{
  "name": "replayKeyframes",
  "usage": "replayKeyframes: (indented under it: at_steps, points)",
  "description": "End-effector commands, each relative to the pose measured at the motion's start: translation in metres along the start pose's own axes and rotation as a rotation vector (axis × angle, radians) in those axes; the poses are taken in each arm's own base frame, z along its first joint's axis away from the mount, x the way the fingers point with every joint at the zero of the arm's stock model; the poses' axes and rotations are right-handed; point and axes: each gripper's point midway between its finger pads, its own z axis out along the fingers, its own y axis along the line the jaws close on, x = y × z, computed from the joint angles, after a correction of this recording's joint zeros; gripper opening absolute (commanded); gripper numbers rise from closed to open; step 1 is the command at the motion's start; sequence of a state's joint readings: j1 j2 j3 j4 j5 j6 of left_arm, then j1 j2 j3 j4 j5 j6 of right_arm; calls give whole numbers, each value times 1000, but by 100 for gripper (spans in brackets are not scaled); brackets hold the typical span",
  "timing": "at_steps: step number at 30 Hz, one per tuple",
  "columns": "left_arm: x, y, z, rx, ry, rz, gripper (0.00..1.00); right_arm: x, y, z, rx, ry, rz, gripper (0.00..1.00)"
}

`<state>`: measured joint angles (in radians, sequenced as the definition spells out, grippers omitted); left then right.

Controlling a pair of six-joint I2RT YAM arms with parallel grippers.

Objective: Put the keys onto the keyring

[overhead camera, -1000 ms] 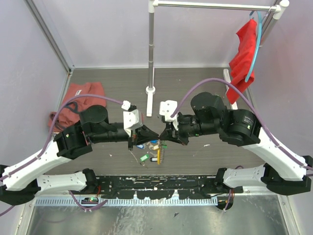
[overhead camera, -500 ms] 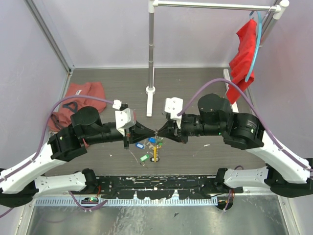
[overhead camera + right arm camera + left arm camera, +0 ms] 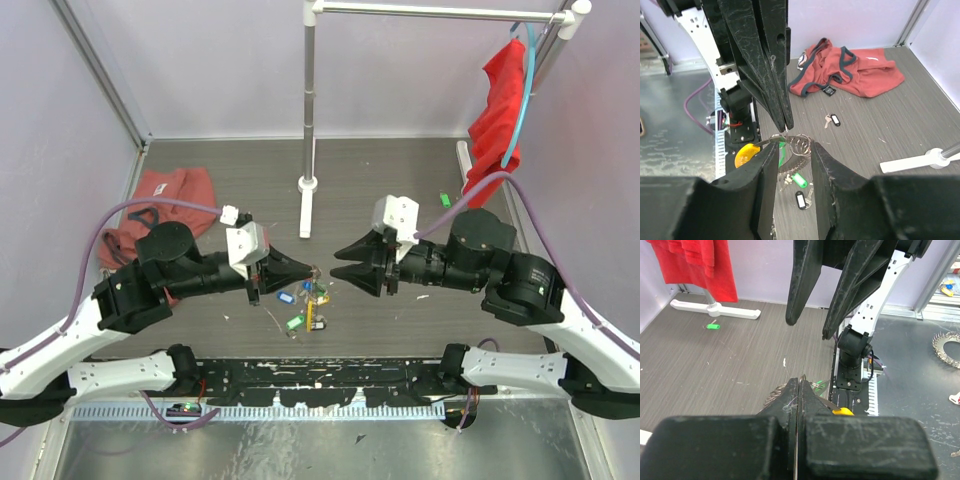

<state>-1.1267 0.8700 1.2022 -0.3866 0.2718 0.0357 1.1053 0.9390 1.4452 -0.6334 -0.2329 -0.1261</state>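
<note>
My left gripper (image 3: 308,268) is shut, pinching a thin wire loop of the keyring (image 3: 801,144), which hangs from its tips well above the table. The keyring is a coil of silvery rings with a yellow section (image 3: 746,154). Its coils also show beside my left gripper (image 3: 799,381) in the left wrist view. My right gripper (image 3: 336,262) stands open a short way to the right, with the keyring between its fingers (image 3: 827,167) in the wrist view and no contact showing. Keys with a green tag (image 3: 799,178) and a black tag (image 3: 800,200) hang or lie below the ring.
One black-tagged key (image 3: 833,120) lies loose near a crumpled red cloth (image 3: 150,210) at the left. A green tag (image 3: 445,200) lies at the right. A white stand (image 3: 307,190) rises behind the grippers, and another red cloth (image 3: 498,110) hangs from its bar.
My right gripper has opened and drawn back to the right, away from the left gripper's tips. The left gripper stays shut on the keyring and has shifted slightly left.
</note>
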Motion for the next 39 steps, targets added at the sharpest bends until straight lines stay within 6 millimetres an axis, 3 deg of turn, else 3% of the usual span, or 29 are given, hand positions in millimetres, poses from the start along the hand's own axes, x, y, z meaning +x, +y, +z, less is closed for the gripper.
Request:
replayKeyframes:
  at_steps: [1,13,17,27,39]
  points:
    - [-16,3,-3,-29,-75,5,0,-30,-11,-8,93,-166,87,38]
    - [-37,13,-9,-102,-239,-45,0,-15,-10,3,115,-347,520,42]
    - [-40,16,-10,-117,-266,-56,0,-10,-7,5,94,-354,530,46]
    - [-41,16,-9,-117,-269,-54,0,-23,-2,5,50,-390,473,54]
    - [-43,17,-10,-123,-271,-46,0,1,2,22,36,-275,448,46]
